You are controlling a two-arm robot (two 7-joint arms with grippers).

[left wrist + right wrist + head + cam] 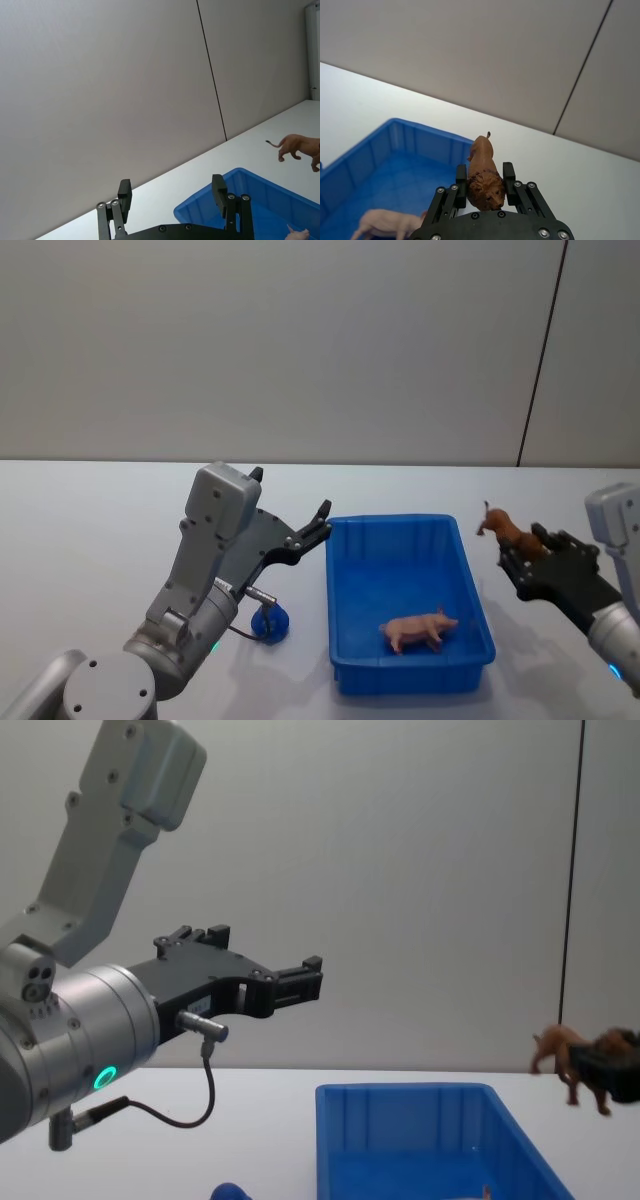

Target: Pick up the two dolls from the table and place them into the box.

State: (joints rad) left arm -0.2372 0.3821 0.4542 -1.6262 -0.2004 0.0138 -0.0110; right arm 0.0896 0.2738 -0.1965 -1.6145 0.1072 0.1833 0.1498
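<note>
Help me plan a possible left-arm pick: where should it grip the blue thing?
Probably across its rounded body, coming from above: the blue thing sits low on the table beside the box, and the open left gripper is raised.

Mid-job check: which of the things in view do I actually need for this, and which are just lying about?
Job:
blue box
lion doll, held in the right hand, to the right of the box
pink pig doll, already inside the box

Lying about:
blue thing, on the table left of the box, by the raised, open left hand
</note>
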